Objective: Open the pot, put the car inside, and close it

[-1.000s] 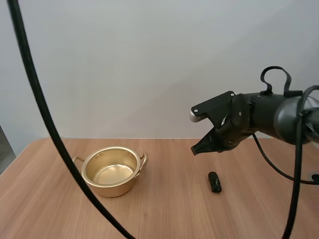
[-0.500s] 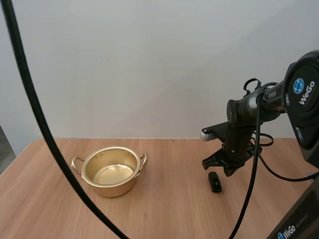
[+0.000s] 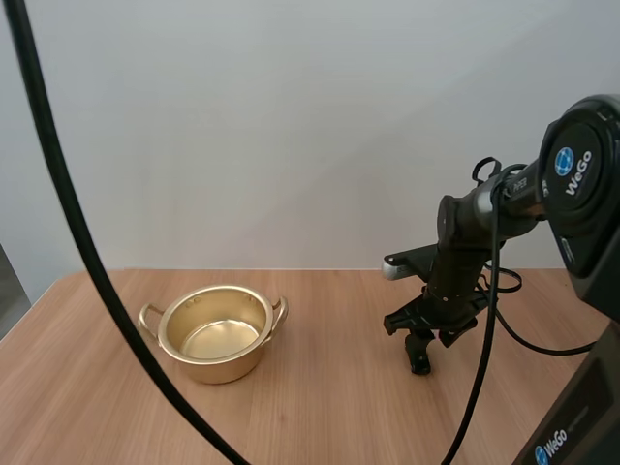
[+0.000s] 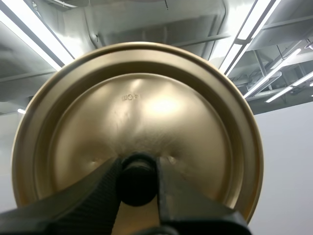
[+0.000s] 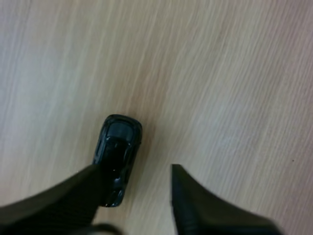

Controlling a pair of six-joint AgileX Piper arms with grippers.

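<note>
The table [image 3: 320,417] carries the open gold pot [image 3: 215,331], which has kept its place over the last second and has nothing in it, so the first step of your task is done and the way in is clear. Its lid [image 4: 146,107] is off the pot, and your left gripper [image 4: 138,171] is pinching the black knob [image 4: 138,183] between its fingers. How far from the pot the lid hangs cannot be judged, as only its gold face and the knob show. What has changed is your right arm. A second ago it was held high, well to the right of the pot, and it has since dropped in two stages until the right gripper [image 3: 421,341] sits down at the table over the car [image 3: 419,364]. The car itself has not moved and lies well to the right of the pot. In the right wrist view the fingers stand spread, with the car [image 5: 117,147] close against one of them rather than centred in the gap. I judge that you are at the pick and should shift sideways before closing. The car's near end is covered by that finger [image 5: 73,196], so whether they touch cannot be told.
</note>
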